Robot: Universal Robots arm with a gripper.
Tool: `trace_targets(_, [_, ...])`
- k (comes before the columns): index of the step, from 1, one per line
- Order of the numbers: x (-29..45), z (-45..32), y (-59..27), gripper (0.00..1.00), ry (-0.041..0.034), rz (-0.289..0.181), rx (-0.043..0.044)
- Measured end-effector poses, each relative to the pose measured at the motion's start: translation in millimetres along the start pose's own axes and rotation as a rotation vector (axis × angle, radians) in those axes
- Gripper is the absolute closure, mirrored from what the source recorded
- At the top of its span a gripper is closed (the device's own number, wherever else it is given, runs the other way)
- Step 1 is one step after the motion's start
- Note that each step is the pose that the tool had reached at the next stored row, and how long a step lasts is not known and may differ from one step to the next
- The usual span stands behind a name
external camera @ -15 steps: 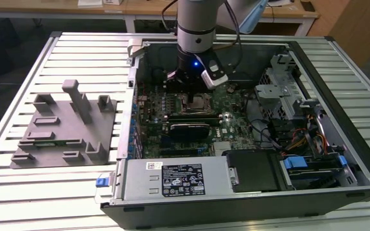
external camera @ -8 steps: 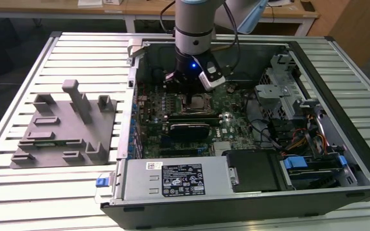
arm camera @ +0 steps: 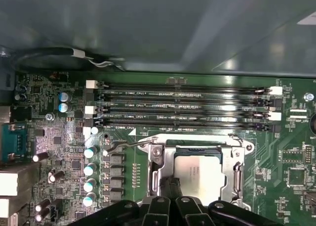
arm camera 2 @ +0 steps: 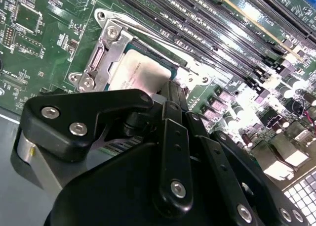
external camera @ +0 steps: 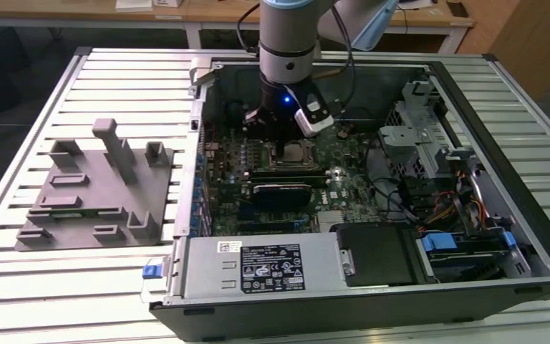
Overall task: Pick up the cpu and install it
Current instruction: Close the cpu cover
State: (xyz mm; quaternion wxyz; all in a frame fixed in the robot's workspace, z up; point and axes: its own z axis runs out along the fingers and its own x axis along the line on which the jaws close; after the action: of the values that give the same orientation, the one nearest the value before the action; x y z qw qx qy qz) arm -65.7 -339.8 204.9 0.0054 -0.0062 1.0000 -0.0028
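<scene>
The cpu (arm camera: 198, 170), a small square chip with a pale silver top, lies flat inside the square metal socket frame (arm camera: 159, 161) on the green motherboard. In the second wrist view the cpu (arm camera 2: 132, 73) sits in the frame (arm camera 2: 106, 47) just beyond my fingertips. My gripper (arm camera: 171, 185) hangs over the chip's edge with its two black fingers pressed together, shut, with nothing visibly between them. From the exterior view the arm reaches down into the open computer case, the gripper (external camera: 275, 140) right beside the cpu (external camera: 300, 152).
Memory slots (arm camera: 187, 105) run along the board beside the socket, and a thin wire lever (arm camera: 123, 146) lies at the frame's side. A black module (external camera: 285, 192) and a power supply (external camera: 256, 269) fill the case. A grey fixture (external camera: 94, 186) stands on the slatted table at the exterior view's left.
</scene>
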Motion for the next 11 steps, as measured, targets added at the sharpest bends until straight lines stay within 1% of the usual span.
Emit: trace_targets(11, [4.8,4.1,0.1,0.89,0.0000,0.000,-0.0016])
